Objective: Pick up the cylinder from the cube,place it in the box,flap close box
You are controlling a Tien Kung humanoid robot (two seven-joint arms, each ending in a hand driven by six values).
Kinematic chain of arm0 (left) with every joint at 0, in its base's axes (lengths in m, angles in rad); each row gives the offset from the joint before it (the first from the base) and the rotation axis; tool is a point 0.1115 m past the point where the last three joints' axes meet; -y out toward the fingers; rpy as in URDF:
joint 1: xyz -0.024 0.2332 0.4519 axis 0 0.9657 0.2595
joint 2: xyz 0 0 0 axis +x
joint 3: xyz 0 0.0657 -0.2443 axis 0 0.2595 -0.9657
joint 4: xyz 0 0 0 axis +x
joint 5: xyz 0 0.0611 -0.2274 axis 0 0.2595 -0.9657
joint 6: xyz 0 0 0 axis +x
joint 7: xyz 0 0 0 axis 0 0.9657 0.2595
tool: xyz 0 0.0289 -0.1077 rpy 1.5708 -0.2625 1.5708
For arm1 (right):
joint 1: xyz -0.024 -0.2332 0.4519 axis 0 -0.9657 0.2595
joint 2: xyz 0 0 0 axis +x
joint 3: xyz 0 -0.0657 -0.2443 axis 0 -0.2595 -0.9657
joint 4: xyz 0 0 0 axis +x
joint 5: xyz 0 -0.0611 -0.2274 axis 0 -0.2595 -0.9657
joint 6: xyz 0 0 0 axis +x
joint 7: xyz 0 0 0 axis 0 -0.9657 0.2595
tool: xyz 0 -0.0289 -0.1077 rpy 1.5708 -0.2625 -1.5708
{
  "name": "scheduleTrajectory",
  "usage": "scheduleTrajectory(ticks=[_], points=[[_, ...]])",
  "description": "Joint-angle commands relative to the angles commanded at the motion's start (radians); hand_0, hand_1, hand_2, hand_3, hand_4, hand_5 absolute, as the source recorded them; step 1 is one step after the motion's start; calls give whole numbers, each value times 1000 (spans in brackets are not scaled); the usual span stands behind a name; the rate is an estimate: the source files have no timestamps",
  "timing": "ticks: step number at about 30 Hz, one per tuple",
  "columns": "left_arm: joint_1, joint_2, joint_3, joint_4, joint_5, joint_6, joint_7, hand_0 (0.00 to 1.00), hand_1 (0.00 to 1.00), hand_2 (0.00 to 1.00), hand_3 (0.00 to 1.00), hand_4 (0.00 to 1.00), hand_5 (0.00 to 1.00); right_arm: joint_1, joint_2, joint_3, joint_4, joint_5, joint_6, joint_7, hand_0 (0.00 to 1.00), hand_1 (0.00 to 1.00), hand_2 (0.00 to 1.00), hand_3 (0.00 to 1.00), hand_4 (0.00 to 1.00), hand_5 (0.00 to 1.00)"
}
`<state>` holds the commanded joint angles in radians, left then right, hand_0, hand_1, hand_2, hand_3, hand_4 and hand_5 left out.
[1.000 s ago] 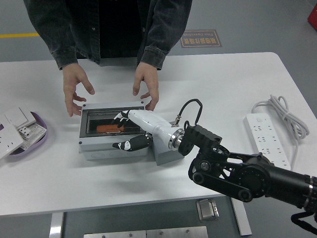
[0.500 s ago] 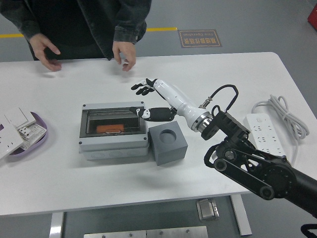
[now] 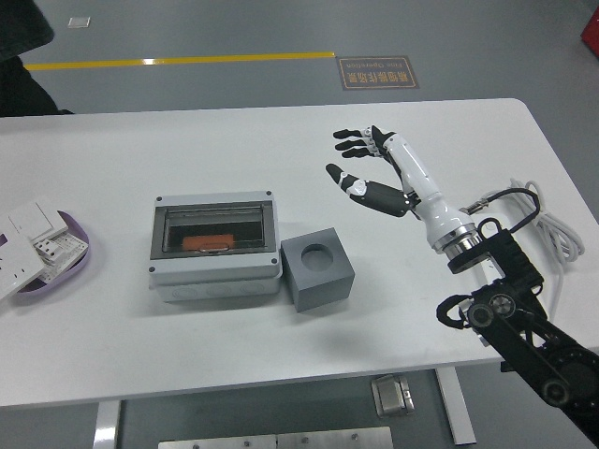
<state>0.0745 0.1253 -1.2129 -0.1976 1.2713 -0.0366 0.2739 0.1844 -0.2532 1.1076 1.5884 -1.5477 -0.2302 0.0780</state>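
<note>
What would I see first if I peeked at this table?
First you'd notice the robot's white right hand lifted over the right side of the table, black-tipped fingers spread and holding nothing. Next, near the middle, sits a grey box with a see-through lid and something orange inside, and beside it a grey cube with a round hole on top. At the far left lies a purple tray of white switches.

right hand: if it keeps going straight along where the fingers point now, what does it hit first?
Probably nothing. The right hand is open, fingers pointing left toward the far side, over bare table. That line passes behind the box and cube. Its height is unclear.
</note>
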Motion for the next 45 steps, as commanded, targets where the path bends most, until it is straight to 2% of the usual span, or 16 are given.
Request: scheduleTrajectory(ticks=[9, 17, 39, 45], points=[[1, 16, -37, -4, 45, -5, 11, 603, 603, 553, 597, 662, 205, -100, 52, 156, 1, -25, -3, 10, 678, 631, 640, 654, 719, 395], [3, 16, -61, -3, 63, -5, 11, 603, 603, 553, 597, 662, 205, -131, 61, 233, 3, -55, -8, 5, 690, 635, 641, 652, 711, 398], [3, 1, -81, 0, 54, 4, 9, 603, 604, 553, 598, 664, 206, -152, 75, 310, -6, -74, -4, 3, 703, 642, 643, 652, 697, 409], [3, 8, -81, 2, 50, 6, 6, 603, 604, 553, 598, 665, 207, -152, 85, 313, -29, -13, 11, 30, 704, 642, 642, 652, 697, 410]])
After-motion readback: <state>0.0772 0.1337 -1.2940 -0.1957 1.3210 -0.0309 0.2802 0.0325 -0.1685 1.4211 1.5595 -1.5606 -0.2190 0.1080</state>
